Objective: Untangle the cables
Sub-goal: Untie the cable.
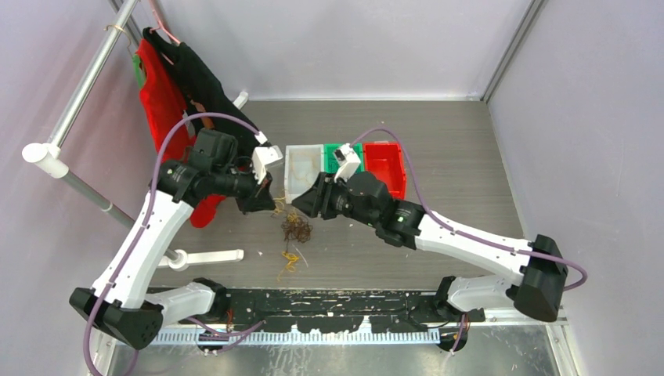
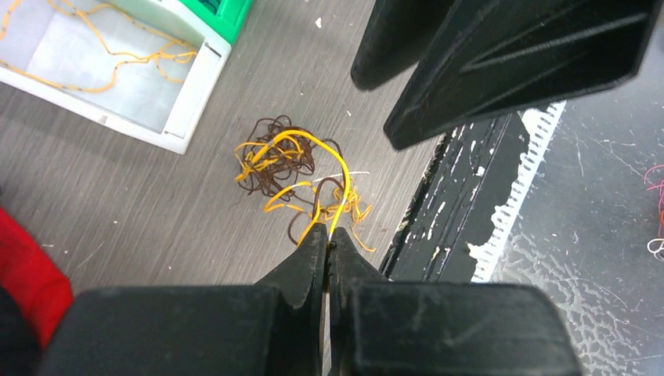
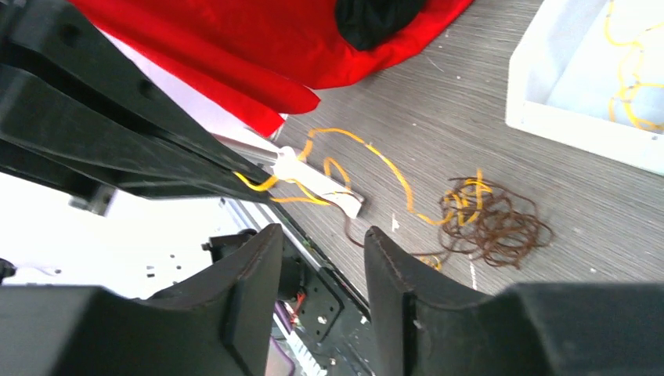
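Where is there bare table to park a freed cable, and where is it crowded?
Bare: the table right of the red bin, and the far strip behind it. Crowded: around the cables, close by left gripper and right gripper.

From above we cannot tell the strands of the cables (image 1: pixel 297 229) apart, they are too small, and the right arm's wrist (image 1: pixel 347 162) hides part of the green bin (image 1: pixel 329 151). In the left wrist view the white bin (image 2: pixel 192 98) runs off the top and left edges, and the left edge cuts the red cloth (image 2: pixel 23 282) low down on that side
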